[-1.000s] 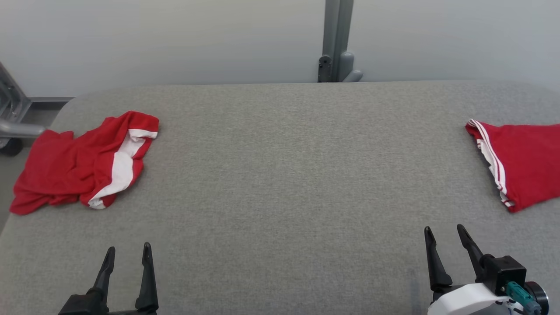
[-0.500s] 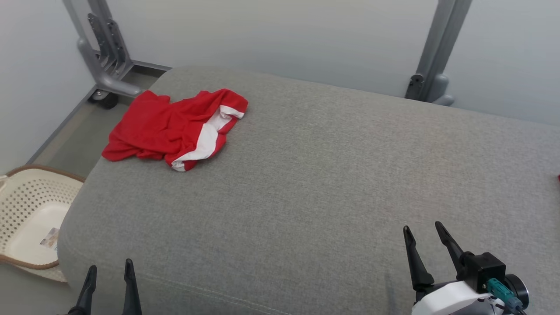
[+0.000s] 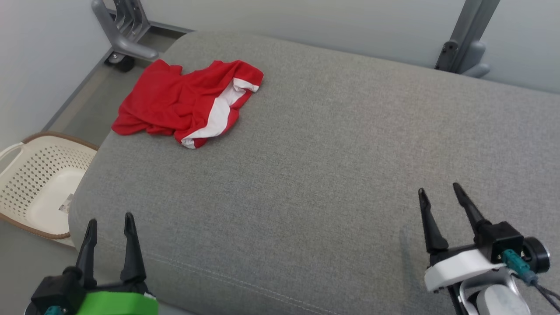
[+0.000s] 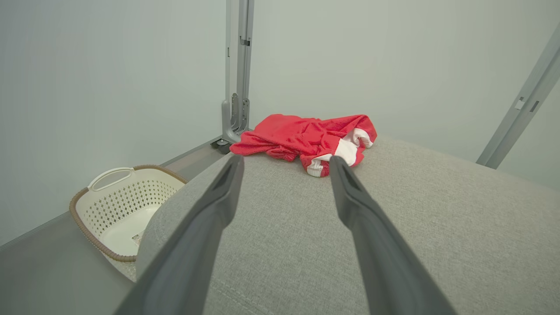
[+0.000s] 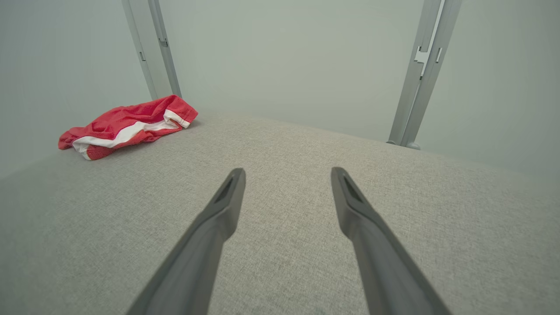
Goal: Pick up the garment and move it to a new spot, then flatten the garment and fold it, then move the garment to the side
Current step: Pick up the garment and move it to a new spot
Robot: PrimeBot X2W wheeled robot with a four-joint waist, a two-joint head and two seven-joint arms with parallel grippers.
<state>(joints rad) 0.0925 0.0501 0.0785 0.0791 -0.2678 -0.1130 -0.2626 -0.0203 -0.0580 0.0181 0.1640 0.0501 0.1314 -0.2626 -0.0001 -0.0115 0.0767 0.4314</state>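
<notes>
Crumpled red garment (image 3: 188, 103), soft knit with white band, bunched at 11 o'clock on grey woven cushion (image 3: 328, 153). Rounded corner there, stitched seam along near edge. Left gripper (image 3: 110, 218) at 7 o'clock over near-left corner: slim dark tapered fingers spread apart, grasping nothing, well apart from garment. Right gripper (image 3: 439, 188) at 4 o'clock, fingers likewise released, empty, above bare fabric. Cream perforated plastic basket (image 3: 30, 175), brown rim, on floor at 9 o'clock. Grey metal post (image 3: 463, 39) at 1 o'clock against pale wall.
</notes>
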